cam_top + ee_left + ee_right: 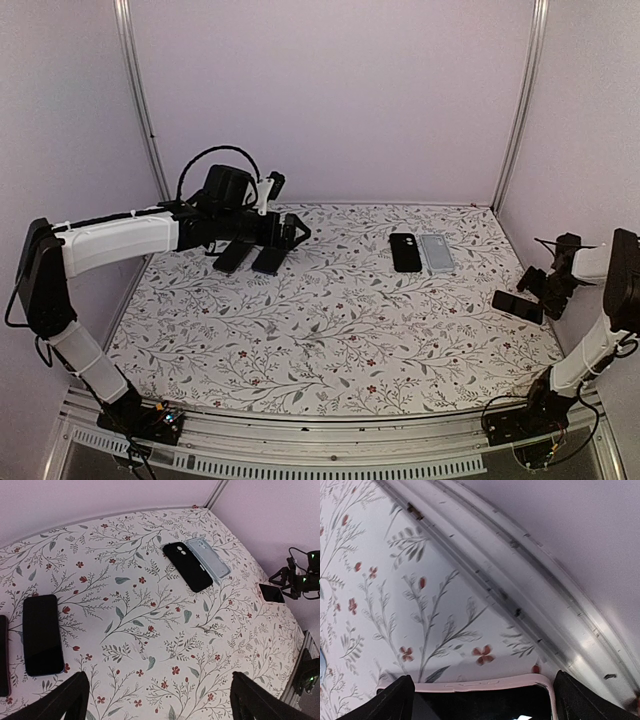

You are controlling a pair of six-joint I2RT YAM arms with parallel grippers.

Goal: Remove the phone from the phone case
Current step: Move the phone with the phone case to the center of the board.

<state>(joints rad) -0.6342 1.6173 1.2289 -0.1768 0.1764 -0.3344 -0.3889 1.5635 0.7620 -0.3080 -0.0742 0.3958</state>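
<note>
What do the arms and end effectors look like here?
Both arms have white shell links with black joints. The left arm carries a black cable loop over its wrist, and the right arm has thin black wires near its wrist. The left end effector and right end effector are black, with two blunt fingers each.

Plain lilac walls (330,90) enclose a floral-patterned table (330,340) with aluminium corner posts (140,100).

- The left arm (118,242) wore smooth white shells between black joints.
- A thin black cable (203,160) looped from its wrist.
- Its fingers (62,700) were matte black.
- The right arm (588,352) matched: white links, black joints.
</note>
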